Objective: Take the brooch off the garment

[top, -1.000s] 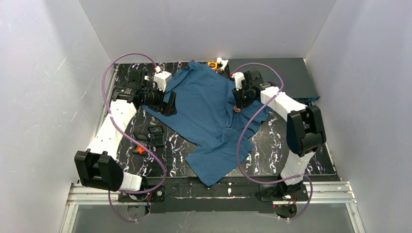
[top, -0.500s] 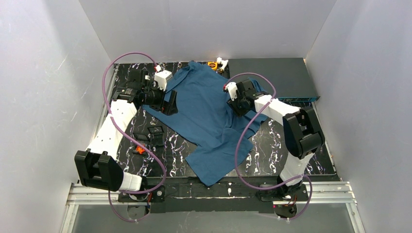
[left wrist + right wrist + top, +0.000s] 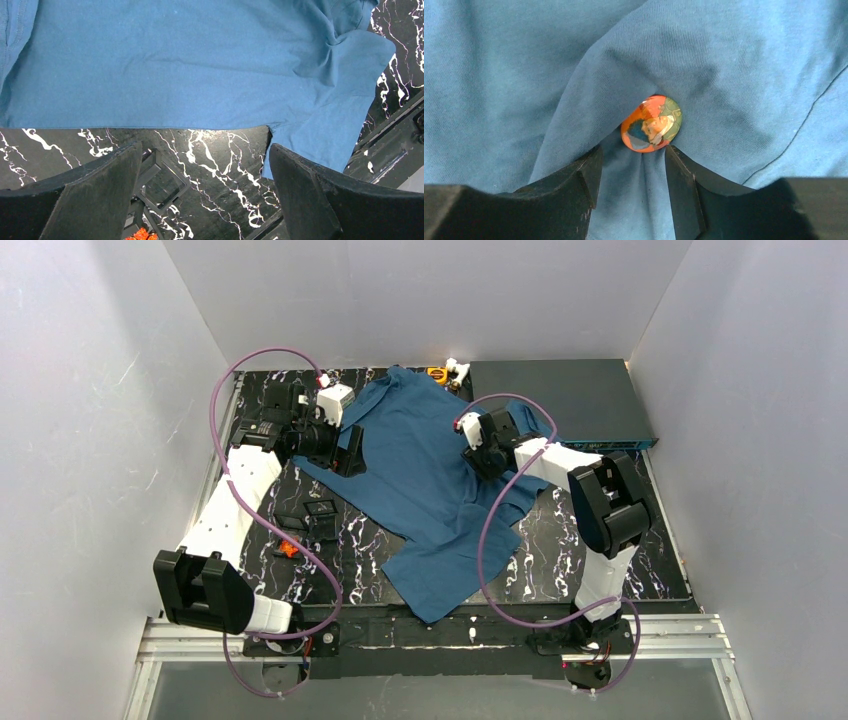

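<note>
The dark teal garment (image 3: 420, 470) lies spread across the marble table. The brooch (image 3: 651, 124), a round orange one with green and blue patches, sits on bunched cloth (image 3: 499, 75) just past my right fingertips. My right gripper (image 3: 631, 152) is part open around a taut fold of the garment right under the brooch; in the top view it (image 3: 478, 455) is over the shirt's right part and hides the brooch. My left gripper (image 3: 205, 150) is open and empty, above the garment near its left edge, as the top view (image 3: 348, 452) also shows.
A flat dark box (image 3: 570, 400) fills the back right corner. Small orange and white pieces (image 3: 447, 371) lie at the back edge. Black square frames (image 3: 160, 180) and an orange bit (image 3: 142, 234) lie on the table (image 3: 540, 540) under my left arm.
My right gripper has moved down to the garment. The brooch no longer shows in the top view. The left arm has not moved.
</note>
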Controlling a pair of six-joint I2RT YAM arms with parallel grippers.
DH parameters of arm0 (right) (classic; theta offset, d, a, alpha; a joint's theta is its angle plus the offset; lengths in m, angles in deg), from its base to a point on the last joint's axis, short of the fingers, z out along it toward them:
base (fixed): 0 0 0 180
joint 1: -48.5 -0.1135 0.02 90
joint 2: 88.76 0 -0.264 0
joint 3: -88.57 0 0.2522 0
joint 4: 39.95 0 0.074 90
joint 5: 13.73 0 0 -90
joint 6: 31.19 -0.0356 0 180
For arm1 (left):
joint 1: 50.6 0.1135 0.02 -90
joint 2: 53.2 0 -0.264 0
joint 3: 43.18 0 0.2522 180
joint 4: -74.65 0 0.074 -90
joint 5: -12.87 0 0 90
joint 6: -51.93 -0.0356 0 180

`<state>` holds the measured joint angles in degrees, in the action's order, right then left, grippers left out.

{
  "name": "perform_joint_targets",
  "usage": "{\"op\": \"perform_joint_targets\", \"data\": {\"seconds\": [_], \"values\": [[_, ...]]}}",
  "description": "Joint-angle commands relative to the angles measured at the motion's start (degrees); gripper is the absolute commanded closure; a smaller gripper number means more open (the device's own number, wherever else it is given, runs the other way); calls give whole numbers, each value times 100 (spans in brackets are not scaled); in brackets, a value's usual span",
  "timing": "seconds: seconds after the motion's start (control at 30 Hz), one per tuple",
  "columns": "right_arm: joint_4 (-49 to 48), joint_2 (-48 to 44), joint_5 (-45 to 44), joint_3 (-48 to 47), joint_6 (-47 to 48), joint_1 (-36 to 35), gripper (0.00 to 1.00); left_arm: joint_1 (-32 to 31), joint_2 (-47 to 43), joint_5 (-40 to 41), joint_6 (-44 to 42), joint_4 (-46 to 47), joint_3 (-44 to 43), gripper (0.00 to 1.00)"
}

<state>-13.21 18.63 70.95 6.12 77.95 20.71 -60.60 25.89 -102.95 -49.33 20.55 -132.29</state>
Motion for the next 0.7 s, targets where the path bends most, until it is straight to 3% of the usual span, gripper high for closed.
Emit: {"op": "perform_joint_targets", "data": {"seconds": [0.0, 0.37, 0.67], "values": [[-340, 65, -183, -128, 105, -51, 42, -28, -92, 25, 60, -36, 62, 2], [-570, -7, -404, -237, 53, -51, 44, -28, -54, 30, 84, -53, 45, 2], [-826, -246, -711, -85, 121, -45, 56, -28, 0, 0, 92, -53, 29, 2]]}}
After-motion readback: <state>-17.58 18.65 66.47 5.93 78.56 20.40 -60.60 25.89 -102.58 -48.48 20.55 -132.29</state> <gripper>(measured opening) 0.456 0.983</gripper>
